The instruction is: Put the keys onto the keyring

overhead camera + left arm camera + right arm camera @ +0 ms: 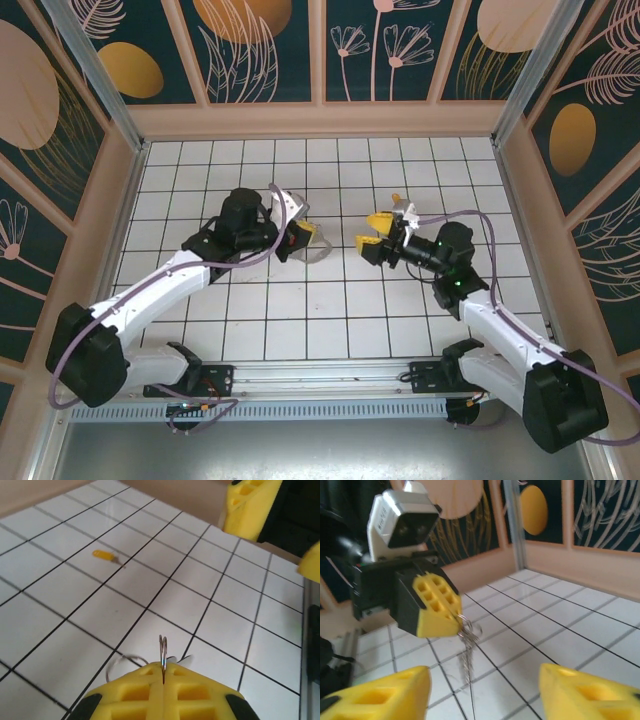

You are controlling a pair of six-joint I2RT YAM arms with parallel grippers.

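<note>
My left gripper (306,238) is shut on the keyring (163,651), a thin metal ring standing edge-on out of the closed yellow fingertips. A second wire loop (125,661) hangs beside it. In the right wrist view the keyring (465,625) dangles from the left gripper's yellow tip (438,608), blurred below. My right gripper (372,231) faces it about one tile away, open and holding nothing, its fingers (375,696) spread wide. The key (104,555), with an orange-yellow head, lies flat on the white tiles; in the top view the key (396,199) lies just beyond the right gripper.
Wooden walls (320,119) with painted panels enclose the white tiled floor (300,320) on the far, left and right sides. A metal rail (320,405) runs along the near edge between the arm bases.
</note>
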